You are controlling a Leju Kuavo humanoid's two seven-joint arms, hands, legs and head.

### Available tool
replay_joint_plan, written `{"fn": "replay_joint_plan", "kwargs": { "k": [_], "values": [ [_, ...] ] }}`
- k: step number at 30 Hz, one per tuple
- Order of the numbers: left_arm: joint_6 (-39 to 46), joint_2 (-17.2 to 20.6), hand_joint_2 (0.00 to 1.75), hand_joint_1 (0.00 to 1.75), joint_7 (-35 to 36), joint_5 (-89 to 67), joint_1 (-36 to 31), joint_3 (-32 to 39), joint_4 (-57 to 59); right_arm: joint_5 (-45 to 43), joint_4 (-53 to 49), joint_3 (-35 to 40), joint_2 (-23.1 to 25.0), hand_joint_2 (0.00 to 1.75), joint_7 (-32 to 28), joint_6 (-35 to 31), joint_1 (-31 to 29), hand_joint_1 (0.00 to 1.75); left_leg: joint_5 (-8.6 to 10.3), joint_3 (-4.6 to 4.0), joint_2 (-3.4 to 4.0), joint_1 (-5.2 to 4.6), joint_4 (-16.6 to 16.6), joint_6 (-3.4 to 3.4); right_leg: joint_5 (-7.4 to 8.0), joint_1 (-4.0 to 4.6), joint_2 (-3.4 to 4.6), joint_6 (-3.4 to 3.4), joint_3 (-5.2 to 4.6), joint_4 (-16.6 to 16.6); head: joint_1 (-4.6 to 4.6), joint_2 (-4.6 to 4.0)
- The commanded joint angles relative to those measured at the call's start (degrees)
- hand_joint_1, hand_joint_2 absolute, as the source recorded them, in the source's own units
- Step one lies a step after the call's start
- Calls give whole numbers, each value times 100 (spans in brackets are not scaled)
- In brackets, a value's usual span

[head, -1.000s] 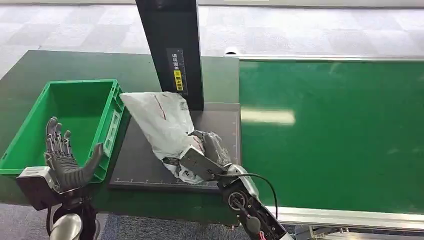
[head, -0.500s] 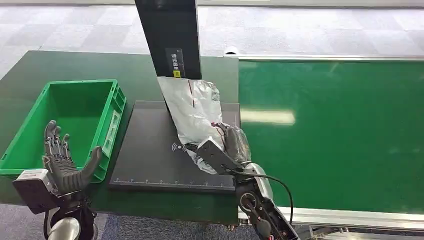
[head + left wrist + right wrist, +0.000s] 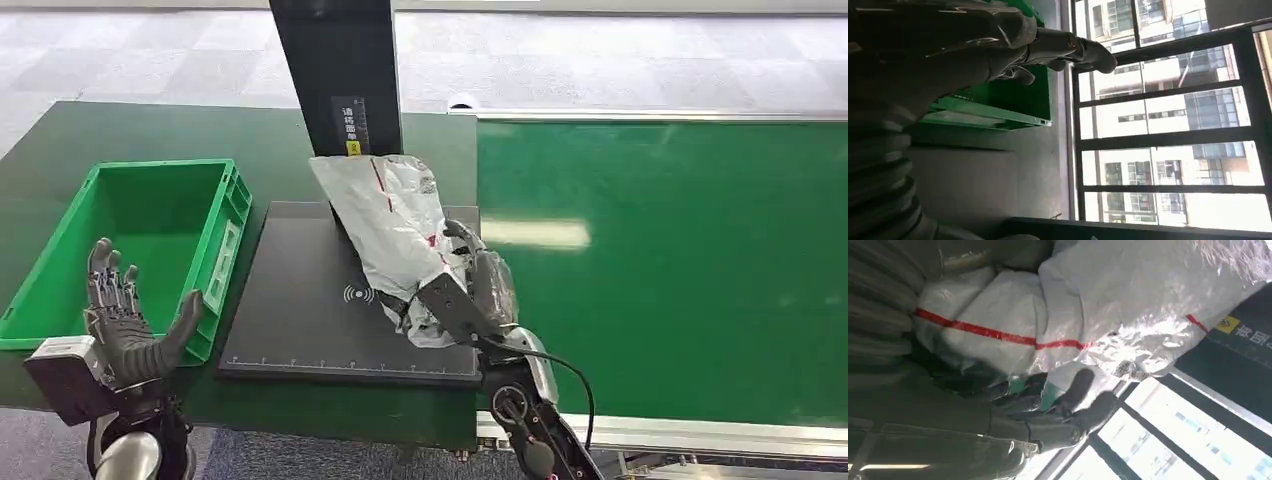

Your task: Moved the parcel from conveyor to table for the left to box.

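The parcel (image 3: 395, 225), a crinkled silver-white plastic mailer with a thin red line, hangs tilted over the right side of the black scanning pad (image 3: 300, 320). My right hand (image 3: 470, 295) is opening to let go of its lower end. Up close, the parcel (image 3: 1128, 305) lies against that hand's dark fingers (image 3: 1068, 410), which stretch out nearly straight beside it. My left hand (image 3: 125, 320) is held up, palm open and fingers spread, at the near edge of the green box (image 3: 228, 235), holding nothing. The left wrist view has the left hand (image 3: 998, 45) beside the green box (image 3: 998, 107).
A black upright post (image 3: 340, 90) with a yellow label stands just behind the parcel. The green conveyor belt (image 3: 680, 270) stretches away to the right with a metal rail along its near edge. The dark green table (image 3: 120, 140) carries the box and pad.
My right hand has carried the parcel to the right, from the pad's left-middle near the box to its right edge by the conveyor, and raised it. The left hand has barely moved.
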Motion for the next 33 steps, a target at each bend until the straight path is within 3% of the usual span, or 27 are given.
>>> {"fn": "replay_joint_plan", "kwargs": {
  "k": [1, 7, 8, 11, 16, 19, 23, 26, 30, 33],
  "values": [
    [-51, 67, 175, 0, 35, 36, -107, -108, 359, -283, -154, -218, -148, 175, 17, 89, 86, 0, 6, 5, -6, -1, -9, 5, 3, 1, -18, 0, 11, -11, 0, 0],
    [-104, 122, 175, 0, 10, 90, -151, -191, 454, -937, -28, -273, -166, 175, -198, 513, 90, 0, 7, 7, -4, -1, -11, 7, 5, 2, -19, 1, 13, -15, 2, 0],
    [-105, 174, 175, 0, 496, -60, -83, -235, 599, -1356, 146, -372, -113, 175, 55, 872, 208, 0, 5, 3, -5, -1, -7, 4, 3, 0, -14, 0, 8, -8, 0, 0],
    [-62, 215, 175, 0, 28, 94, 52, -228, 993, -1473, 833, -294, -87, 175, -609, 763, 346, 0, 9, 21, -10, -1, -23, 4, 4, 1, -21, -1, 27, -23, 0, 0],
    [-178, 267, 175, 0, 90, -118, 88, -552, 927, -1612, 836, -274, -59, 175, -628, 837, 263, 0, 1, 14, 4, -3, -13, 3, 2, -2, -4, 0, 15, -12, -2, 0],
    [-225, 341, 175, 0, 134, -780, -13, -1189, 1118, -1873, 340, -379, -100, 175, -923, 680, 390, 0, 5, 10, -6, -3, -12, 5, 2, 0, -17, 0, 16, -12, 0, 0],
    [-175, 309, 175, 0, 143, -837, -31, -1258, 1153, -1908, 202, -382, -133, 175, -881, 678, 425, 0, 6, 1, -16, -2, -8, 6, 1, -1, -28, 1, 11, -11, 0, 0],
    [-148, 590, 175, 0, 177, -2086, -160, -1831, 1317, -2203, -712, -721, -149, 175, -1265, -151, 821, 0, 2, 4, 0, -3, -8, 3, 1, -2, -10, 0, 9, -8, 0, 0],
    [-996, 707, 175, 0, 288, -2518, -732, -2575, 2325, -2445, -1911, -1200, -395, 175, -1590, -774, 1288, 0, 9, -4, -53, -4, -4, 4, -7, -4, -64, 0, 10, -10, -2, 0],
    [-866, 678, 175, 0, 176, -3019, -1404, -3074, 3434, -2533, -2277, -1473, -500, 175, -1855, -874, 1518, 0, 13, -1, -59, -7, -8, 8, -2, -7, -64, 3, 16, -16, -2, 0]
  ]
}}
